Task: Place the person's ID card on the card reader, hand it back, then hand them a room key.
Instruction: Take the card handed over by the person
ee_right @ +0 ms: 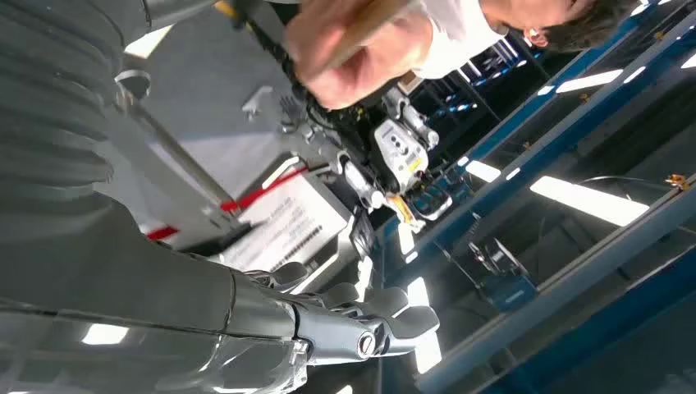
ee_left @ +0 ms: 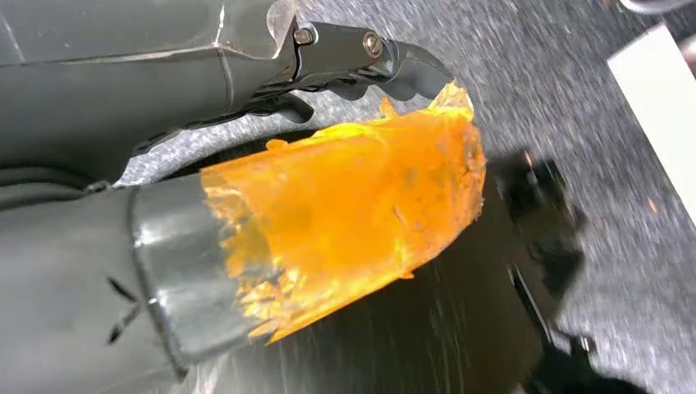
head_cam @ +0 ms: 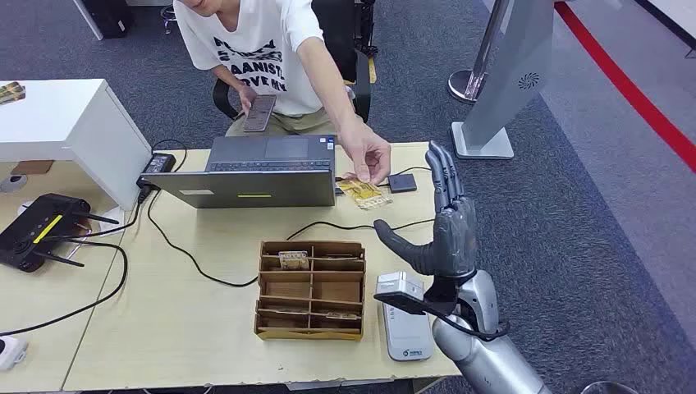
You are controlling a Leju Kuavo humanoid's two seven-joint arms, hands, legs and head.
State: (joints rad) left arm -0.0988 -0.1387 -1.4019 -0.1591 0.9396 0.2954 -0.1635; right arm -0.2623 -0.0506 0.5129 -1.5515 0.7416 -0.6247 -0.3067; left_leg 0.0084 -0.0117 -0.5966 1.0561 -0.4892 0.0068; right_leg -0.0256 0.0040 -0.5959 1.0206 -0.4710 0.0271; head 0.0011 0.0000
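Right hand raised, fingers spread, empty; person's hand takes card; left fingers unclear.

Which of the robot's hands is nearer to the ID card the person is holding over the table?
The right. The right hand is raised, open, beside the ID card, a short gap away. The left hand hangs low over the carpet, away from the table.

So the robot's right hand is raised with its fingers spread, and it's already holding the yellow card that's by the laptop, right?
Not quite. The right hand is raised with its fingers spread, but it holds nothing. The head view shows the person's hand holding the yellow card near the laptop, apart from the robot's hand.
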